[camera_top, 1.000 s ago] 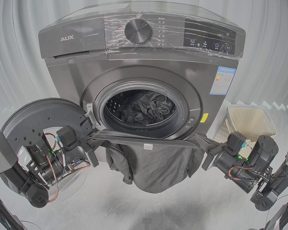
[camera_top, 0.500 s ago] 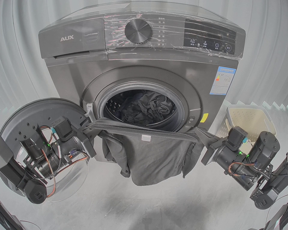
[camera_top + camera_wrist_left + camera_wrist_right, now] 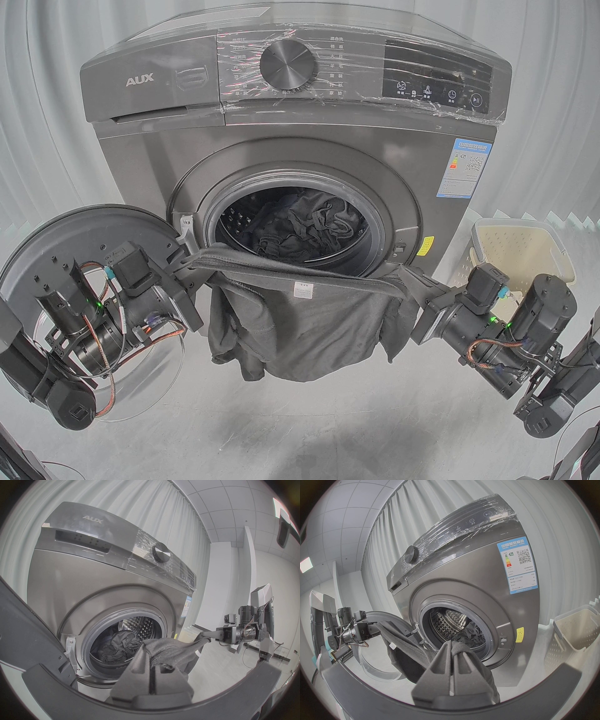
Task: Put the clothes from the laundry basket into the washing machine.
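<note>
Shirt (image 3: 300, 325) is the piece in hand, spread across the front of the washer (image 3: 156, 162). Its top edge lies level with the lower lip of the washer's opening and its body hangs below that lip toward the floor. The left gripper (image 3: 189, 265) is clamped on one end of that edge, at the washer's door (image 3: 81, 240) side. The right gripper (image 3: 407, 279) is clamped on the other end, at the side where the basket (image 3: 531, 250) stands beside the washer. The step looks like loading, and it should go best if both ends rise above the lip and draw closer together, since the stretched span looks wider than the opening. They should then push deep toward the clothes (image 3: 300, 225) already in the washer before letting go. Released too near the lip, the hanging body would likely drag the shirt back out or drape over the seal. The shirt is dark grey, thin and limp, taut along the held edge with a small white tag just under it. It bunches in loose folds at both ends, and one fold dangles lowest at the washer's door side.
</note>
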Tool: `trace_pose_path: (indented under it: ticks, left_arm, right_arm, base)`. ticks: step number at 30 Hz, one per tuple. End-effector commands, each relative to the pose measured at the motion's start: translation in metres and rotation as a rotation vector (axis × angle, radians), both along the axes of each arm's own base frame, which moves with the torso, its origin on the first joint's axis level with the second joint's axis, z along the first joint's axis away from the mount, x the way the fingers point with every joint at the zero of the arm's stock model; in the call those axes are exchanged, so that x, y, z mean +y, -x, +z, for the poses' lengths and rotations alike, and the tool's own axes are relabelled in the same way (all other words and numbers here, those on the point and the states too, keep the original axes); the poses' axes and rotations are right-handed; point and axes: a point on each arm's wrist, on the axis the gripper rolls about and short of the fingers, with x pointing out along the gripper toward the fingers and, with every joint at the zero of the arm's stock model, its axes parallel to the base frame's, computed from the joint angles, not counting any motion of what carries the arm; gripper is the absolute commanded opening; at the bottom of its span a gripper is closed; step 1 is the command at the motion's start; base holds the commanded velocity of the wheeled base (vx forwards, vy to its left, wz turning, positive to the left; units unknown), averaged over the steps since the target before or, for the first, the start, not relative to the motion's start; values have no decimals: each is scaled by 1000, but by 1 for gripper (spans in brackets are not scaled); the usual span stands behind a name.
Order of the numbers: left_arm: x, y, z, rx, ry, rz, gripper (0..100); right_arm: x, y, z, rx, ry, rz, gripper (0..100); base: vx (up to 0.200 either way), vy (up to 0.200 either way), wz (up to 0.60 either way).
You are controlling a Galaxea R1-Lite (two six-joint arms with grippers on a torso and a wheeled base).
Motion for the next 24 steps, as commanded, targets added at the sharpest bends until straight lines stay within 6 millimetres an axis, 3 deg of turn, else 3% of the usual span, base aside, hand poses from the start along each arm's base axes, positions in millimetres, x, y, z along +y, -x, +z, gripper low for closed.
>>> trace_pose_path:
  ticks: [1,7,8,12,17,24]
  left_arm:
    - [-1,3,4,-8,15,-9,0]
    - [-10,-1,2,-7,8,-28,0]
    - [-11,-3,1,-6,7,-28,0]
    - [-13,-9,3,-16,15,-13,0]
    - [-15,-14,13,-55,38,-1,0]
    - [-21,-20,12,-58,39,-9,0]
  right_arm:
    - [6,-4,-4,15,-4,0,0]
    - [24,3,-19,61,25,63,0]
    - [28,6,-23,73,29,77,100]
    - [37,21,-37,131,63,129,100]
    - [27,49,-63,233,174,189,100]
    - [22,63,-72,280,223,221,100]
  base:
    - [0,0,0]
    - [0,0,0]
    - [0,0,0]
    - [0,0,0]
    - [0,0,0]
    - [0,0,0]
